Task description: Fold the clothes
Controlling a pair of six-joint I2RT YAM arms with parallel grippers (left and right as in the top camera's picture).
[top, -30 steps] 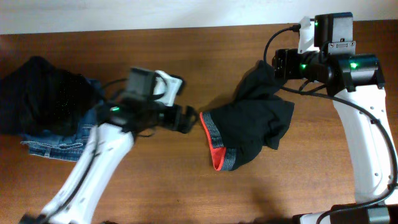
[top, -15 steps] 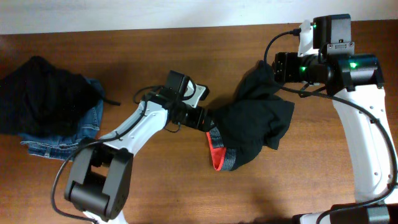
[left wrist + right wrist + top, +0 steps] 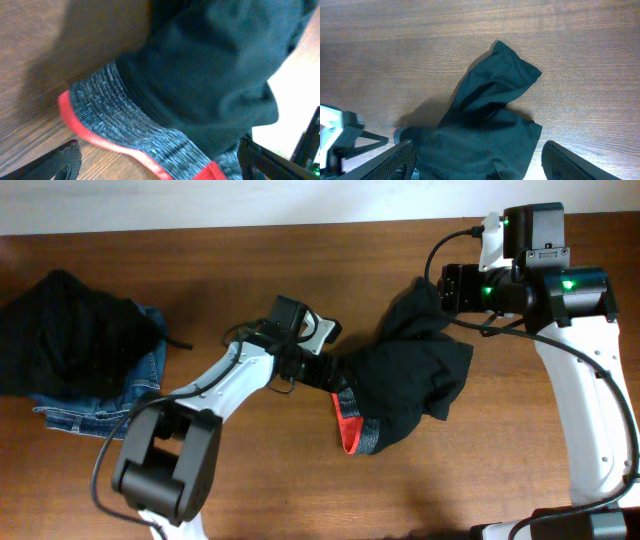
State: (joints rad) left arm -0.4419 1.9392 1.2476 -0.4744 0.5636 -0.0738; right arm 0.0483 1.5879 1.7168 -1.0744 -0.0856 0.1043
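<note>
Wooden table (image 3: 250, 470), black pants (image 3: 410, 380) crumpled.
Left pincer (image 3: 159, 145) just reached waistband (image 3: 125, 125), wide, poised to grip; right pincer (image 3: 478, 144) wide too.

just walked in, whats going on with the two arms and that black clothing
Two robot arms are folding black pants that lie crumpled on the table. The left gripper has its jaws open on either side of the grey, red-edged waistband, not closed on it. The right gripper hovers over the other end, jaws open too. Nothing looks folded yet. Jeans and another black garment sit piled at the left.
</note>
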